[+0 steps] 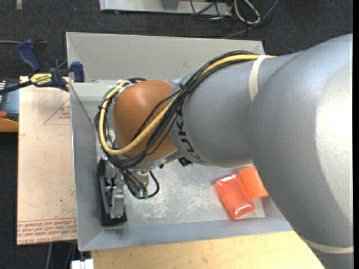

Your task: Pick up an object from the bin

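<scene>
Gripper low in the bin's near-left corner; 2 orange items far off at near-right.

1 arm w/ 1 orange cover and a cable bundle looped over it, reaching in from the right and hiding most of the bin floor. Gripper sits just beside the left wall, down near the floor; open or closed: can't tell. 1 black bar runs along its left side, can't tell if it is robot part or loose item. Loose things seen: 2 – 1 red-orange pouch, soft-looking, and 1 orange block touching its far-right side. Both lie well apart from the gripper, by the near wall, partly under the arm.
</scene>
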Available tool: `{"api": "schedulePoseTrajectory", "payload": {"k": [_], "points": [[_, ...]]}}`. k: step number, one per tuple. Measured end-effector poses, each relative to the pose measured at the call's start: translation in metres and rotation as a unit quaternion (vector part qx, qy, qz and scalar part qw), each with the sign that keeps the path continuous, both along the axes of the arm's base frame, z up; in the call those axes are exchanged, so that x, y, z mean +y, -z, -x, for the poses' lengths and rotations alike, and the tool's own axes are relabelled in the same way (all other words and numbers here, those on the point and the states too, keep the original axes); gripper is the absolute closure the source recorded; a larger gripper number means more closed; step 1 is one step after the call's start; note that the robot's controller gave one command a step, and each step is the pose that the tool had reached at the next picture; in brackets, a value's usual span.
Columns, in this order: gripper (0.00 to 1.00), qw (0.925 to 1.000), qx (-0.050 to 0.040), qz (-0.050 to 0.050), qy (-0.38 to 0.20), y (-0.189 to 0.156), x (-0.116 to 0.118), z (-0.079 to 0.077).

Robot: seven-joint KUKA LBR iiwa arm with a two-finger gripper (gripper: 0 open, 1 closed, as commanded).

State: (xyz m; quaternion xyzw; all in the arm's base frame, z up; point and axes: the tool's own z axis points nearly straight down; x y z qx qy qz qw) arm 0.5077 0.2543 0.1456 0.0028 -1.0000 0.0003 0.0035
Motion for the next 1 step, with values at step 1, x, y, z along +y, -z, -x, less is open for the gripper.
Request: {"api": "schedulePoseTrajectory", "payload": {"k": [1], "points": [[0.00, 1.0000, -0.0032, -0.001, 0.003, -0.0047, -0.0016, -0.0021]]}}
